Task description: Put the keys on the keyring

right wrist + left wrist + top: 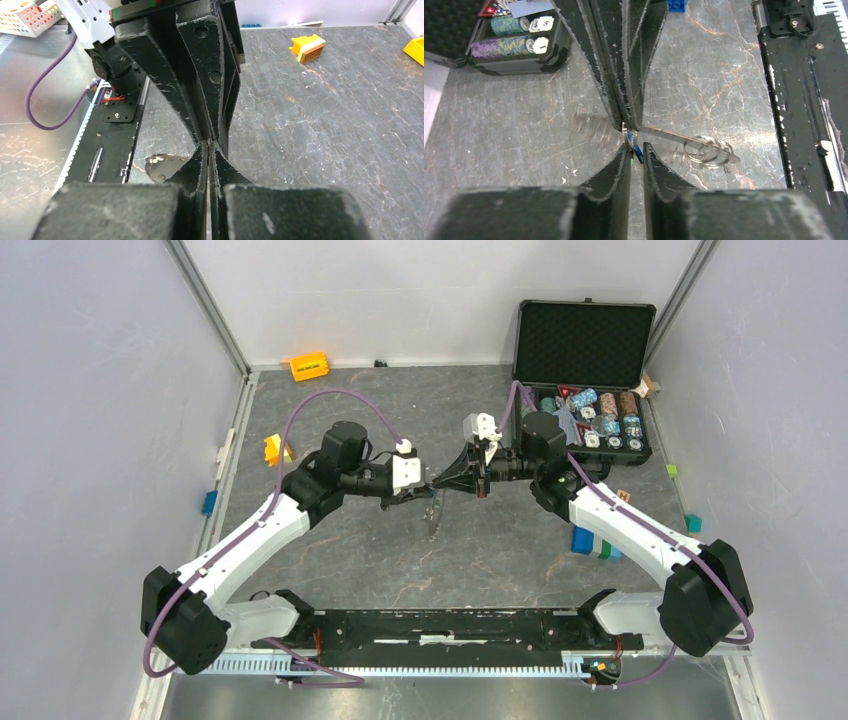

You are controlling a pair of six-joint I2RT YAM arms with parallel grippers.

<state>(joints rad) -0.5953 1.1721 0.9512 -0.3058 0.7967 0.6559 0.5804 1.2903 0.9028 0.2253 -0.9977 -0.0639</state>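
**Top view:** left gripper [432,488] and right gripper [447,483] meet tip to tip at frame centre. The keyring [432,518] hangs just below them, edge-on.

**Left wrist view:** the left jaws are narrowly parted, with the keys [637,152] at the gap. Whether the keys are pinched cannot be told. The keyring is blurred, right of centre.

**Right wrist view:** the right jaws are closed flat, and the keyring is a blur at lower left.

**Assessment:** the keys are likely light and slippery, best held by their plastic heads. The ring is likely stiff and best gripped on its bumpy rim.
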